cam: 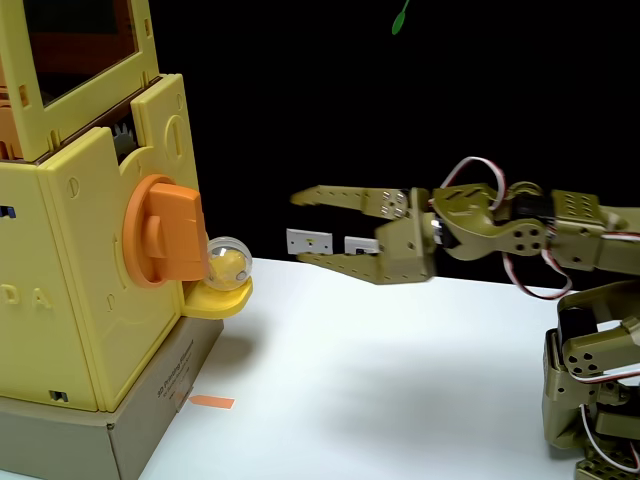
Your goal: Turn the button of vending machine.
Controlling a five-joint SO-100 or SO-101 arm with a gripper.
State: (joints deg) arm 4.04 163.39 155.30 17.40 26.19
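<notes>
The tall yellow vending machine (pixel 85 260) with orange-tinted windows stands at the left of the fixed view on a brown cardboard box. Its orange knob, the button (pixel 163 232), faces right with the raised bar standing upright. Below it the small yellow tray (pixel 222 298) holds a clear capsule with a yellow ball (pixel 227 263). My olive gripper (pixel 297 224) hovers to the right of the knob, level with it and well apart from it. It is open, with nothing between the upper and lower fingers.
The cardboard box (pixel 130 420) under the machine carries a small orange tag (pixel 211 402) beside it on the white table (pixel 380 380). My arm's base (pixel 595 400) stands at the right edge. The background is black.
</notes>
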